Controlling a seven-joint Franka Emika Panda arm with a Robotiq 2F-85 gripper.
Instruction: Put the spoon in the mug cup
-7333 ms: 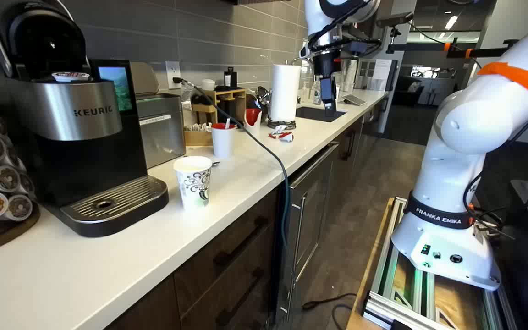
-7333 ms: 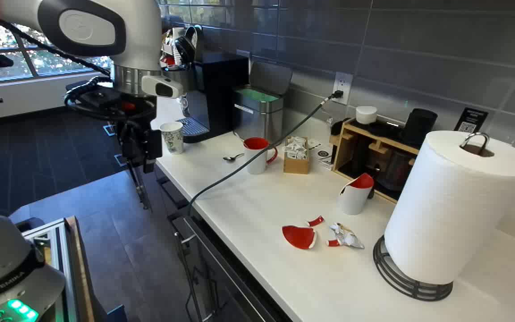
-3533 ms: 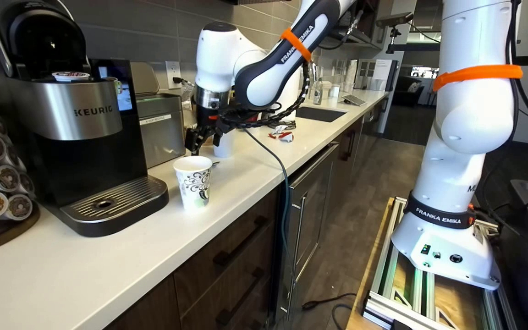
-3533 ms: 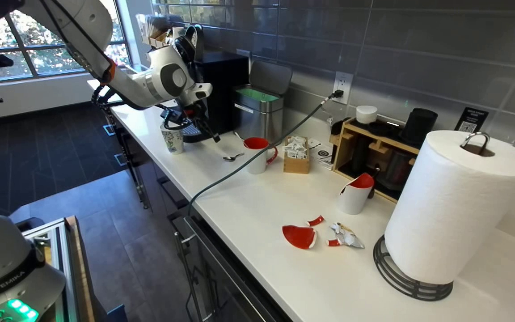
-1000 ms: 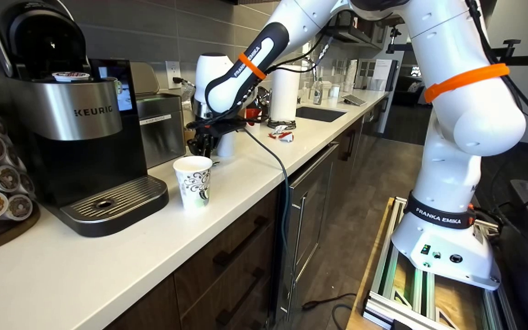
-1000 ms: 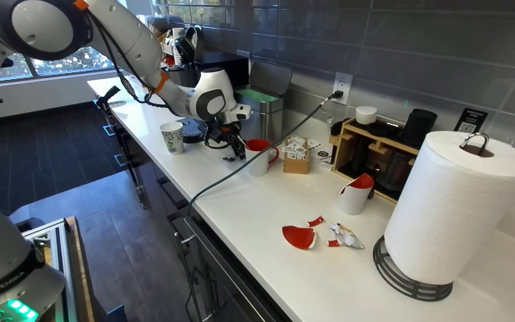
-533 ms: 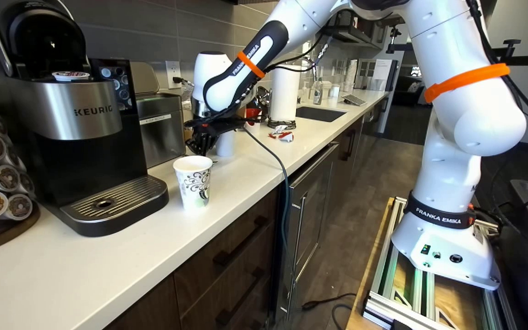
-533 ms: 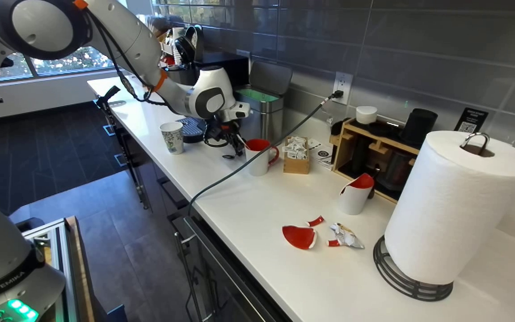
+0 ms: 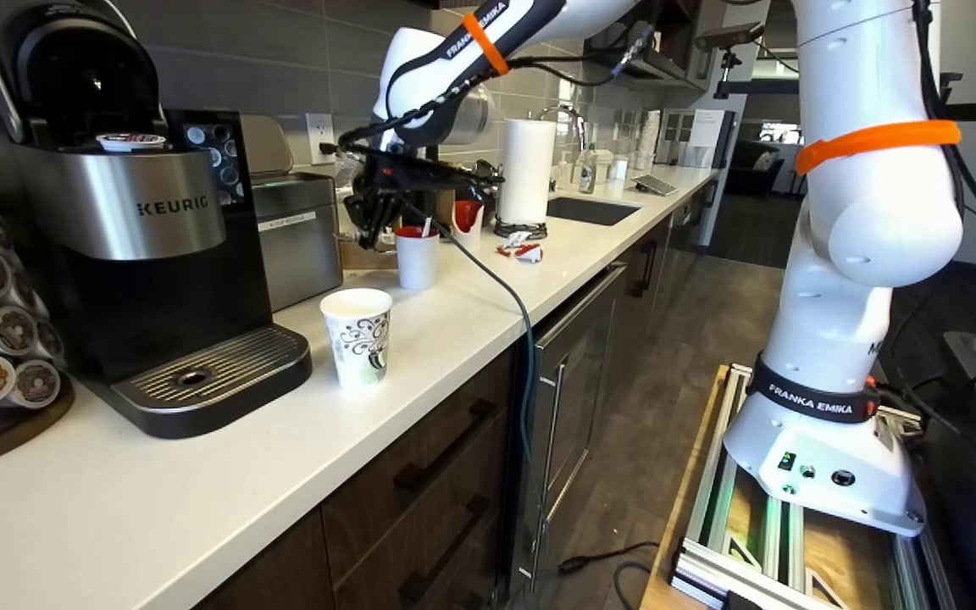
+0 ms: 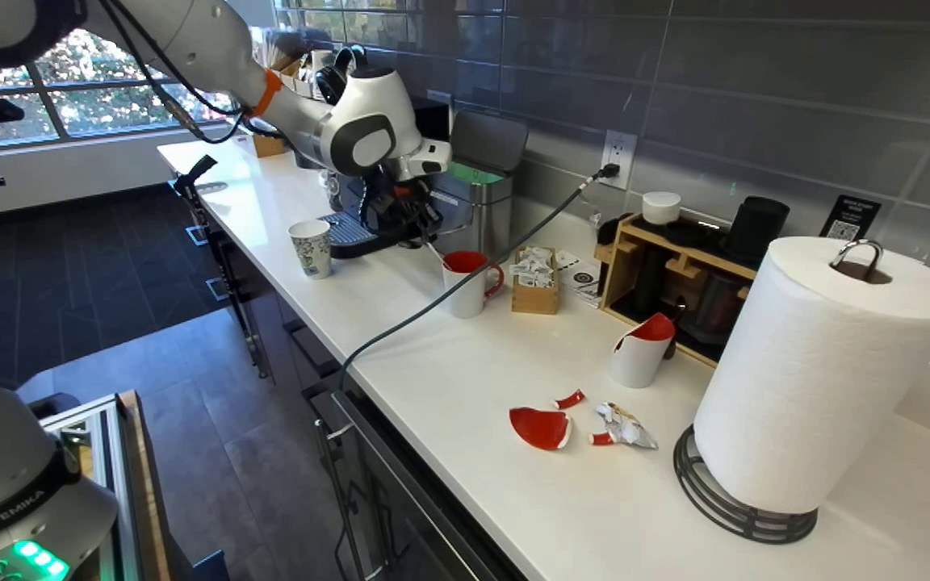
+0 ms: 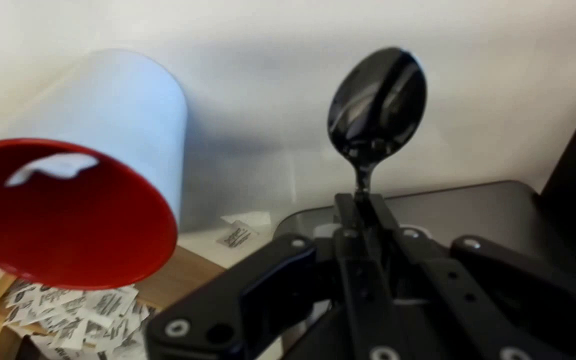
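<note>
Spoon (image 11: 377,100), dark and glossy in the wrist view, is held in the air by its handle, with the bowl pointed out past the fingertips (image 11: 344,205). By the black gripper (image 11: 362,198) the handle is pinched just behind the bowl; the two fingers are set nearly together, with just the handle between them. To one side of the spoon, and apart from it, the mug (image 10: 463,302), white with a red lining and a red handle, is stood upright on the white countertop (image 10: 449,379). A pale slender item (image 9: 426,227) of unclear kind is lodged in the mug. In both exterior views the gripper is held above the countertop, on the mug's side toward the Keurig coffee maker (image 9: 174,203). Beside that machine's drip tray (image 9: 225,364) a paper cup (image 9: 357,347) with a greenish printed pattern is placed; next to the machine a metal bin (image 9: 297,254) is seen with its lid raised. Near the mug, paper packets (image 11: 93,312) are heaped in a wooden box (image 10: 536,302). From a wall outlet (image 10: 620,145) a dark cable (image 9: 529,352) is led past the mug and over the front edge. Farther along, another red-lined mug (image 10: 638,361) is broken at the rim, red shards (image 10: 542,428) and a crumpled wrapper (image 10: 630,426) are scattered near it, and a paper towel roll (image 10: 820,371) is stood upright.
</note>
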